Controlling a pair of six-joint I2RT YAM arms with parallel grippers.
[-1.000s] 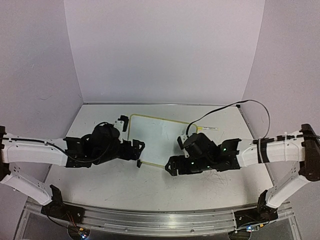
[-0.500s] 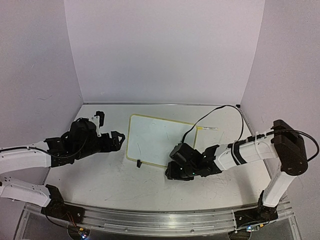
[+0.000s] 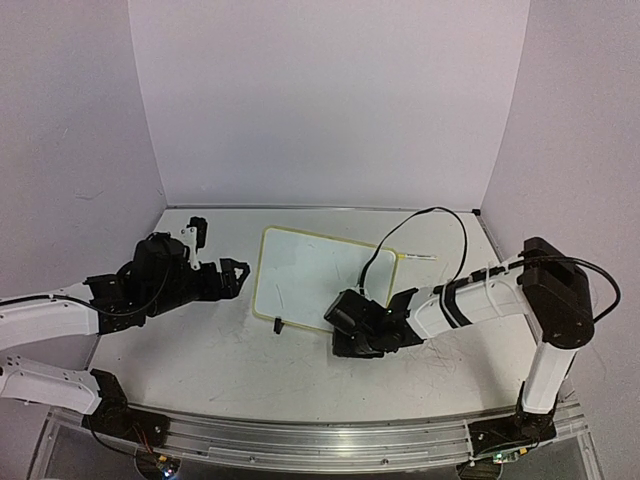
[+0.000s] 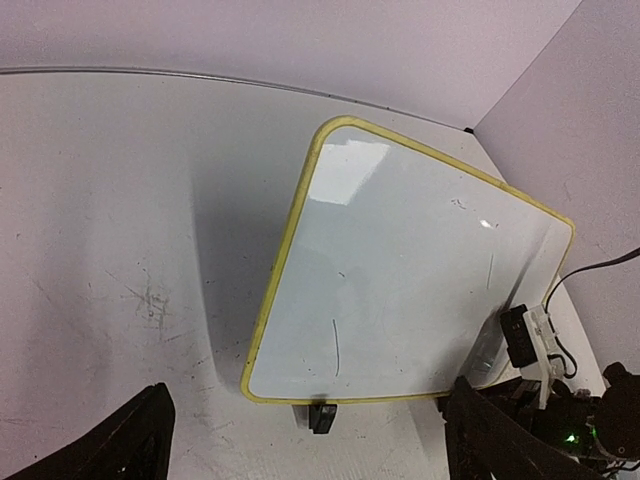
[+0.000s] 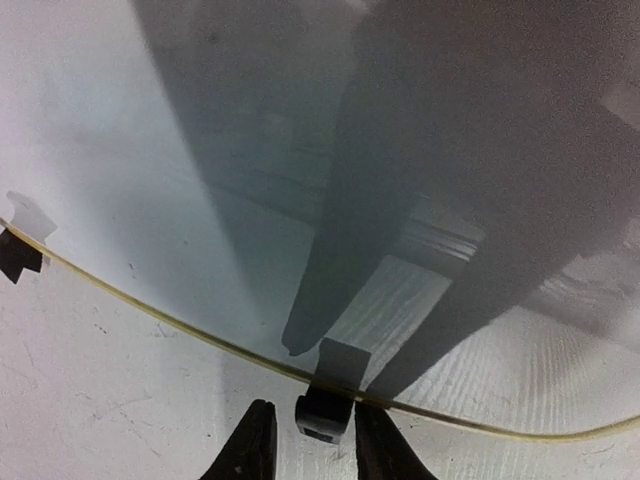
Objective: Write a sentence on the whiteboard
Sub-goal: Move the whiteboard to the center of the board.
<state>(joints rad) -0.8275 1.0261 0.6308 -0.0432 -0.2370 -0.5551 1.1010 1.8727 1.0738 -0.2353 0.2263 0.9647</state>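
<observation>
The whiteboard [image 3: 315,275], white with a thin yellow rim, lies flat mid-table and fills part of the left wrist view [image 4: 400,270]. The sentence is not in view; the board's face carries only a few short dark strokes [image 4: 335,348]. My right gripper [image 3: 345,328] sits at the board's near edge. Its jaws have narrowed around the right black clip foot [image 5: 325,412]. A slim gap shows on the foot's left side, so the gripper [image 5: 313,408] is still open. My left gripper [image 3: 238,276] hangs wide open left of the board, holding nothing [image 4: 310,455].
The other black clip foot [image 3: 278,326] juts from the board's near-left edge [image 4: 321,416]. A thin white pen [image 3: 416,257] lies just right of the board's far right corner. The right arm's black cable [image 3: 420,225] arcs over that corner. Walls close the table's back and sides.
My left arm pulled back to the left, off the board's edge. My right gripper came down to the board's near edge, and its jaws closed down from wide around the clip foot.
</observation>
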